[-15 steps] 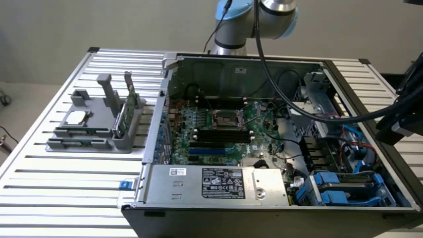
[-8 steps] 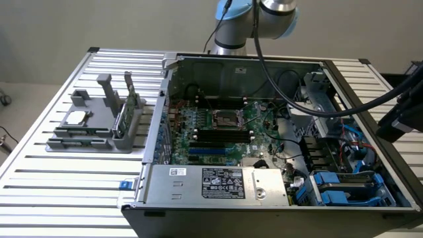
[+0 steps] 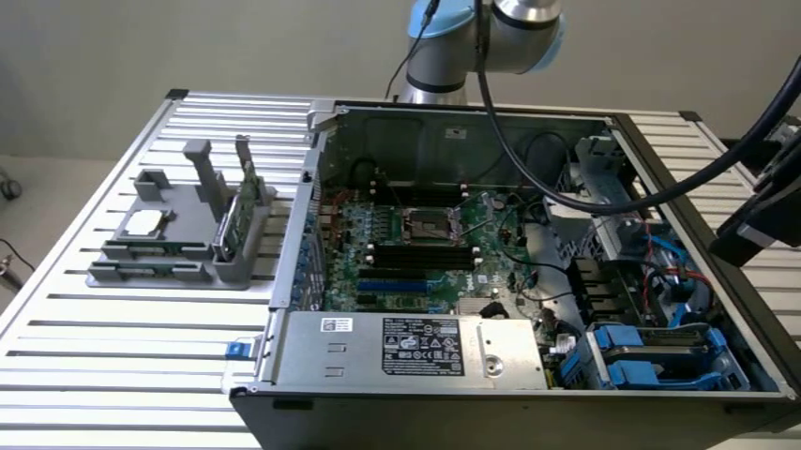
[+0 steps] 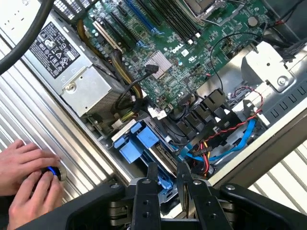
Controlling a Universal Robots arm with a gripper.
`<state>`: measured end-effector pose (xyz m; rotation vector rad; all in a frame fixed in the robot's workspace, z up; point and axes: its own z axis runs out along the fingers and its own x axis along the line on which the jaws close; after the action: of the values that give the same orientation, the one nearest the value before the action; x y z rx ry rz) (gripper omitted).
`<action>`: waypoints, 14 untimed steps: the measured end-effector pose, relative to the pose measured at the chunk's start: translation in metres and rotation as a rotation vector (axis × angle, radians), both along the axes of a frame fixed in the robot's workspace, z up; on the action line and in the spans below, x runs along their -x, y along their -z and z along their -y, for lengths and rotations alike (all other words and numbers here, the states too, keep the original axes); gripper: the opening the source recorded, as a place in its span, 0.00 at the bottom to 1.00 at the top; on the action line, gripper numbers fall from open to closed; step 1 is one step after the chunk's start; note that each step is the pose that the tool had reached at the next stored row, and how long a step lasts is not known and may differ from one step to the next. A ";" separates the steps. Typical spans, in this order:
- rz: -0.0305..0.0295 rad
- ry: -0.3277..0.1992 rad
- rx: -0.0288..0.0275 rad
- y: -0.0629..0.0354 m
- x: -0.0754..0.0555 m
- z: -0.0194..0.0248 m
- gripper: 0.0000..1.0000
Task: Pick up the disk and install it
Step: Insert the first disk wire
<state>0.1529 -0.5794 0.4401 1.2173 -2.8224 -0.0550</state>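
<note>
We find the flat silver-grey disk in its blue plastic carrier [image 4: 141, 141] [image 3: 651, 349] lying in the corner bay of the open black computer case [image 3: 501, 417], just beyond the jaws' black fingertips [image 4: 151, 173]. The jaws stand about half open, with nothing gripped between them. Farther ahead of the jaws lies the green motherboard [image 4: 192, 43], with the grey metal power-supply box [image 4: 72, 76] off to one side. A person's hands [image 4: 24, 182] rest on the slatted aluminium worktop [image 3: 113, 356], beside the jaws.

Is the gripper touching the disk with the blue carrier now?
Apart. In the exterior view the gripper hangs above the case, with a clear gap down to the disk inside.
</note>
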 end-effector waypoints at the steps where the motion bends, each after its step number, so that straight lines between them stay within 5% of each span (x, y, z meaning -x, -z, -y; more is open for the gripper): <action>1: 0.0001 0.013 -0.0010 0.0000 0.000 0.0000 0.31; 14: 0.0007 0.189 -0.0159 0.0000 0.000 0.0000 0.31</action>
<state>0.1529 -0.5794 0.4401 0.9489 -2.9340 -0.0868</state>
